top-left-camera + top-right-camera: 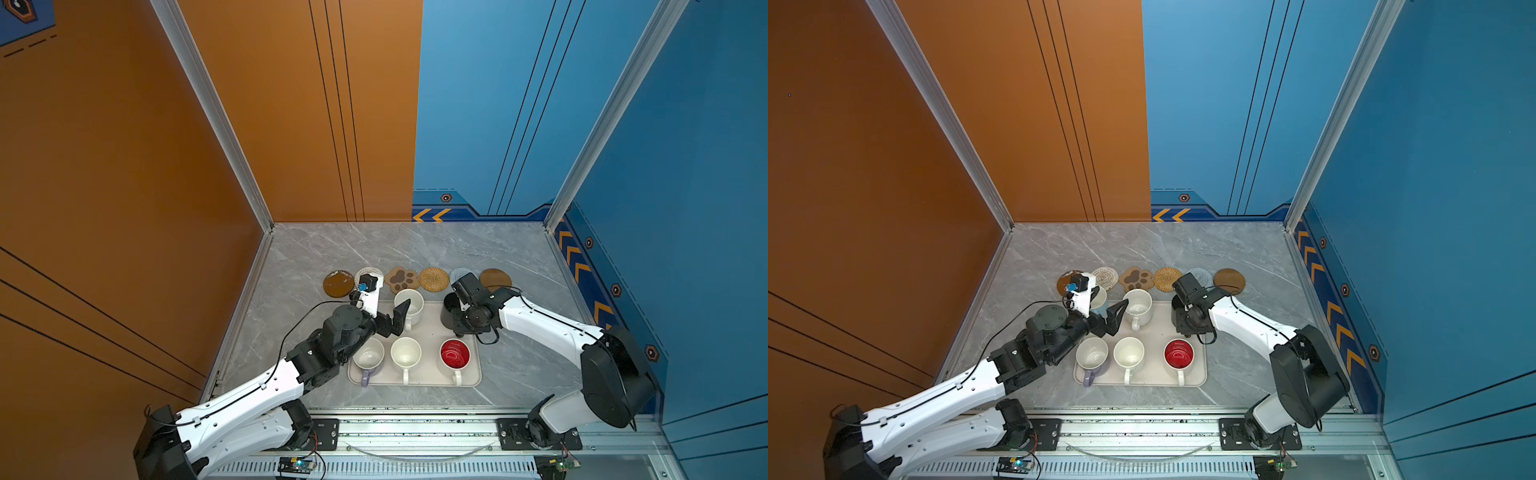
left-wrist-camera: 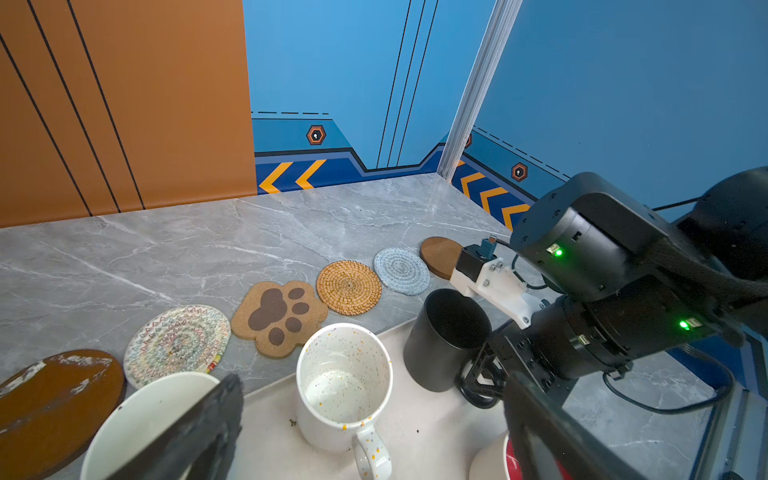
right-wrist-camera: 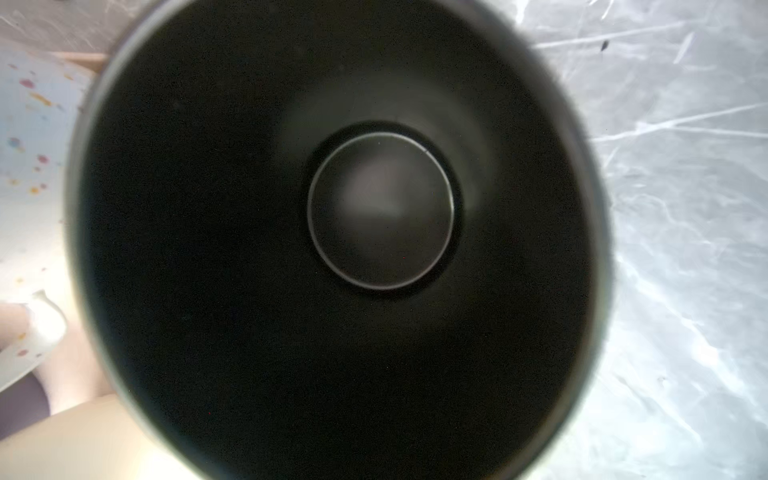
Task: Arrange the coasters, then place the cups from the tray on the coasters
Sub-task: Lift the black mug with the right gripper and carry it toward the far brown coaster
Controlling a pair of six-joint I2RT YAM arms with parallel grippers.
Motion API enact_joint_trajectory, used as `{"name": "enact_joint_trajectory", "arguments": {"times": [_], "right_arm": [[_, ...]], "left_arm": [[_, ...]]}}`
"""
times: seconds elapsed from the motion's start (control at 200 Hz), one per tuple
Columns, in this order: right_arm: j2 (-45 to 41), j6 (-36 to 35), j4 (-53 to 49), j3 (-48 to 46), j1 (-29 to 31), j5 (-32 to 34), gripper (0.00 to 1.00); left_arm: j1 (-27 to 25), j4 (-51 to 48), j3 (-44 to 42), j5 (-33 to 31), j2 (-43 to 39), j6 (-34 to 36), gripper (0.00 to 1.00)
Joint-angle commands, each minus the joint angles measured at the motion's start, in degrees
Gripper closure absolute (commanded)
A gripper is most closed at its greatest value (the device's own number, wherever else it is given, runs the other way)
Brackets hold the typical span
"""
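Observation:
Six coasters lie in a row behind the tray: brown disc, white woven, paw, rattan, grey-blue, brown disc. All the cups stand on the tray: speckled white, black, lilac, white, red-inside, and light blue half hidden under my left arm. My left gripper hovers open between the light blue and speckled cups. My right gripper has its fingers at the black cup's handle; how tightly they grip is hidden.
The orange wall stands close on the left and the blue wall on the right. Bare marble table stretches behind the coaster row. A metal rail runs along the front edge.

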Motion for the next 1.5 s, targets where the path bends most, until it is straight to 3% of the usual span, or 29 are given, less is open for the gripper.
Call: {"name": "enact_joint_trajectory", "arguments": {"times": [0.0, 0.1, 0.2, 0.661, 0.976, 1.497], "right_arm": [[0.8, 0.0, 0.6, 1.6, 0.1, 2.3, 0.76], [1.0, 0.1, 0.5, 1.7, 0.1, 2.3, 0.84], [1.2, 0.1, -0.3, 2.2, 0.2, 3.1, 1.0], [-2.2, -1.7, -3.1, 4.0, 1.2, 7.0, 1.0], [-5.1, -4.5, -4.0, 7.2, 0.6, 5.2, 1.0], [-5.8, -10.6, -6.4, 13.8, -12.3, 2.5, 1.0]], "left_arm": [[0.6, 1.3, -1.1, -1.1, -1.0, -0.7, 0.02], [0.7, 1.4, -1.1, -0.9, -1.1, -0.8, 0.02], [0.7, 1.4, -1.3, -0.9, -1.2, -0.8, 0.02], [1.0, 2.3, -2.4, -1.2, -1.6, -1.5, 0.02], [1.1, 3.4, -3.5, -2.1, -1.7, -2.5, 0.02], [1.1, 3.5, -3.2, -2.1, -0.5, -3.4, 0.02]]}}
